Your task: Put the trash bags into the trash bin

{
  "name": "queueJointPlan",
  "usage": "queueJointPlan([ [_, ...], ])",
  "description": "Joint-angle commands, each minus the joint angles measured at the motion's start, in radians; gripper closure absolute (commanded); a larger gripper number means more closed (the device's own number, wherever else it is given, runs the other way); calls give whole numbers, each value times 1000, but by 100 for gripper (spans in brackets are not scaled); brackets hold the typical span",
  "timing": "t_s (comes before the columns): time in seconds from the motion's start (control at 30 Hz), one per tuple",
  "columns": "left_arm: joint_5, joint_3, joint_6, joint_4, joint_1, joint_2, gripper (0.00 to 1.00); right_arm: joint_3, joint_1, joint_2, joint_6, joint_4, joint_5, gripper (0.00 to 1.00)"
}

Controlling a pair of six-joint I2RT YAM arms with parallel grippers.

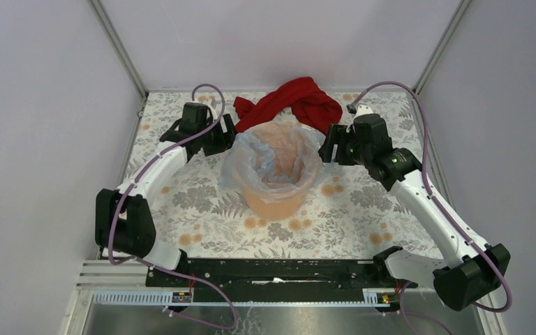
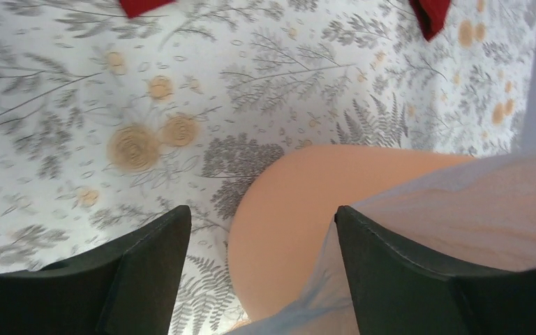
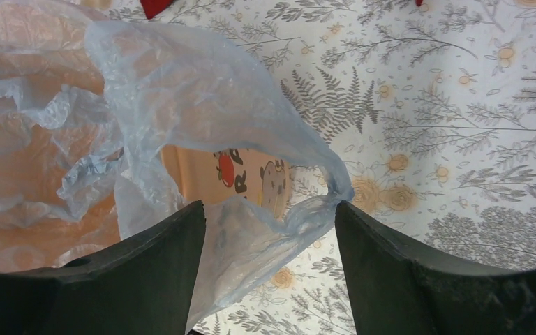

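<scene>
Logging the overhead view first: the trash bin stands upright mid-counter. The trash bag is sunk into its mouth, film billowing out over the rim, mostly on the left, near and right sides. Inside the bin I see only bag film; what lies beneath it, if anything, I cannot tell. A red cloth is bunched just behind the bin. The left hand sits at the far-left rim and the right hand at the far-right rim, both near the film. Left wrist view: jaws spread wide, holding nothing. Bare orange bin wall shows in the gap, and a sheet of film runs alongside the finger on the right of the picture; contact uncertain. Right wrist view: jaws also spread, nothing pinched. Loose film and a twisted loop of the bag hang in the gap, the twist reaching one fingertip. A printed sticker on the bin wall shows through the loop. Judgement: the step is seating the bag, which is mostly in with its edges unsettled. The next move calls for closing on the overhanging film at each side and tucking it in or drawing it over the rim, gently, as I expect the bin could slide or tip.
</scene>
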Motion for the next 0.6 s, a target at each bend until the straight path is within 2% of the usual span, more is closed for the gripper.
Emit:
queueJointPlan([
  [0.0, -221, 94, 110, -148, 9, -102, 14, -21, 57, -19, 42, 75, -65, 25],
  [0.1, -302, 100, 139, -209, 35, -184, 2, -42, 130, -8, 102, 102, -41, 26],
  [0.13, -335, 104, 145, -229, 50, -211, 1, -52, 157, -7, 128, 114, -19, 26],
  [0.3, -384, 93, 156, -303, 106, -335, 1, -106, 227, -25, 183, 177, 37, 25],
  [0.43, -333, 73, 161, -296, 118, -378, 1, -64, 226, -14, 108, 119, 132, 21],
  [0.57, -366, 74, 167, -322, 124, -369, 1, -6, 226, 0, 37, 59, 160, 17],
])
